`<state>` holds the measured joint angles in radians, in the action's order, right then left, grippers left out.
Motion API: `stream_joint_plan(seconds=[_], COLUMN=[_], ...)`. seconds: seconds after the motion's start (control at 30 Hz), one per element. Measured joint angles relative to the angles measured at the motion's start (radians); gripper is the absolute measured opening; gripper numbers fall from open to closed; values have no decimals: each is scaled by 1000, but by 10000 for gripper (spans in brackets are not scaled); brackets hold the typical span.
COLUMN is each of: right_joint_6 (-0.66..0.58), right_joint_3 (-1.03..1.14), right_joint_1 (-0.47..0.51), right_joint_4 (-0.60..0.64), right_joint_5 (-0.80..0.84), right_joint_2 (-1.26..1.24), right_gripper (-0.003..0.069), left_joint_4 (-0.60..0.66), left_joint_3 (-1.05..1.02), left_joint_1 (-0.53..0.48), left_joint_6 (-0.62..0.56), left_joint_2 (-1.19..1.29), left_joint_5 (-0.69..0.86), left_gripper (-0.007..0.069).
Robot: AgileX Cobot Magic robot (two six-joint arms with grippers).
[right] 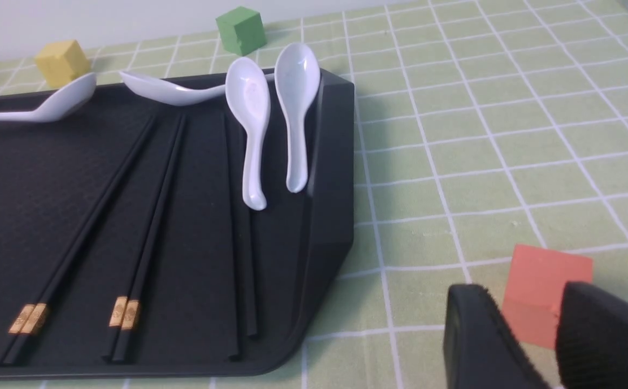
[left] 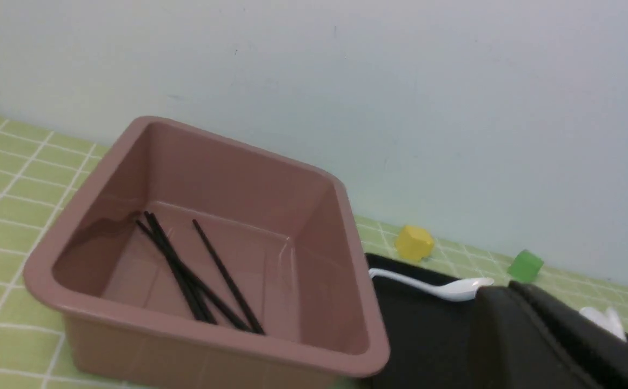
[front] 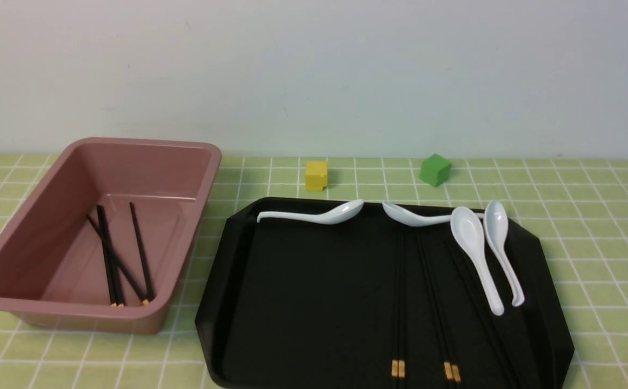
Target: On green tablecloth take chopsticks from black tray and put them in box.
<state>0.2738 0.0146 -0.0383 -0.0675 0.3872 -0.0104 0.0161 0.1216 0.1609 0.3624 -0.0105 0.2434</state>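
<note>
Both jaws show only in the wrist views: the left gripper (left: 530, 324), cut off at the frame edge, has its dark fingers pressed together on nothing, while the right gripper (right: 554, 346) stands with a narrow gap between its black pads, empty, over an orange-red cube (right: 549, 286).

Taking the large flat glossy black tray (front: 227, 302) with cut-off corners as landmark: it lies on the light yellow-green checked tablecloth (front: 589, 243), its near edge cut off. To its left, just beside it, sits the deep dusty-pink plastic box (front: 33, 227), holding long thin black chopsticks (front: 111, 254) crossed on its floor. More chopsticks (front: 400, 302) with gold bands lie on the tray, hard to make out against the black. Four white spoons (front: 476, 254) rest along the tray's far and right sides. Behind it stand a small yellow cube (front: 316, 175) and a green cube (front: 435, 169).
</note>
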Motion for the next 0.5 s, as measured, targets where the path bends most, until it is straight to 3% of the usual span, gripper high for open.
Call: stream_joint_plan(seconds=[0.2,0.5], right_joint_6=[0,0], right_joint_3=[0,0], right_joint_1=[0,0], right_joint_4=[0,0], right_joint_5=[0,0], right_joint_2=[0,0], right_gripper=[240,240], left_joint_4=[-73,-82], left_joint_3=[-141,-151], left_joint_1=[0,0], left_joint_6=[0,0], left_joint_2=[-1,-1], left_joint_5=[39,148], left_gripper=[-13,-12])
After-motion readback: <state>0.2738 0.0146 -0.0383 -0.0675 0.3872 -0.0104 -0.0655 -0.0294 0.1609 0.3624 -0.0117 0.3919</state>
